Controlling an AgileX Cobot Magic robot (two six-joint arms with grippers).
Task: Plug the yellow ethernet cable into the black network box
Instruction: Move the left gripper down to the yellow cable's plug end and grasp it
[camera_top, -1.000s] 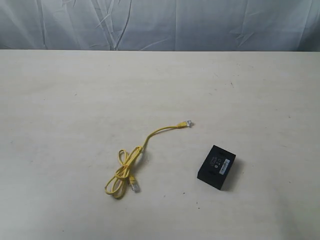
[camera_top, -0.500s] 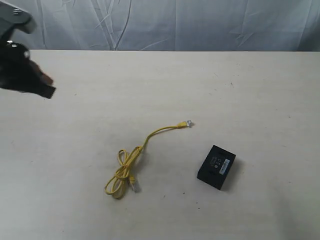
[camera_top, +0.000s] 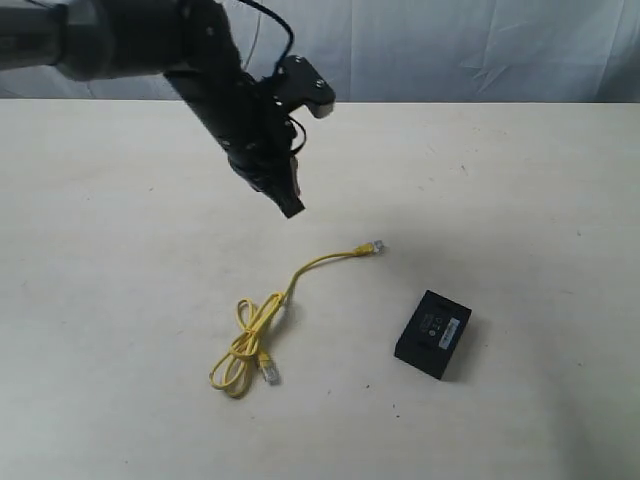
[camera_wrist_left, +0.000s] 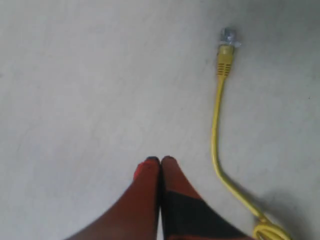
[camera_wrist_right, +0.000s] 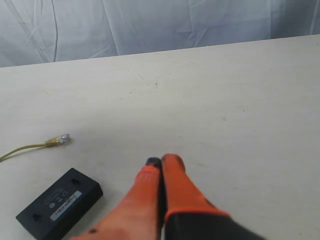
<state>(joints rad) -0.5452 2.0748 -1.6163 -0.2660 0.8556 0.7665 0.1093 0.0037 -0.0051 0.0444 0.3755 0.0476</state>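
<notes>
Both closed tight, empty — L gripper (camera_wrist_left: 160, 161), R gripper (camera_wrist_right: 161, 161) — clear of yellow ethernet cable (camera_wrist_left: 215, 125)

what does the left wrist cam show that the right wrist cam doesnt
Only the left wrist view: the shut left pincer, and the yellow ethernet cable running back to the edge of its coil. Only the right wrist view: the shut right pincer, the black network box and the cloth backdrop. Both: the cable's clear plug lying loose on the pale table, not in the box.
</notes>
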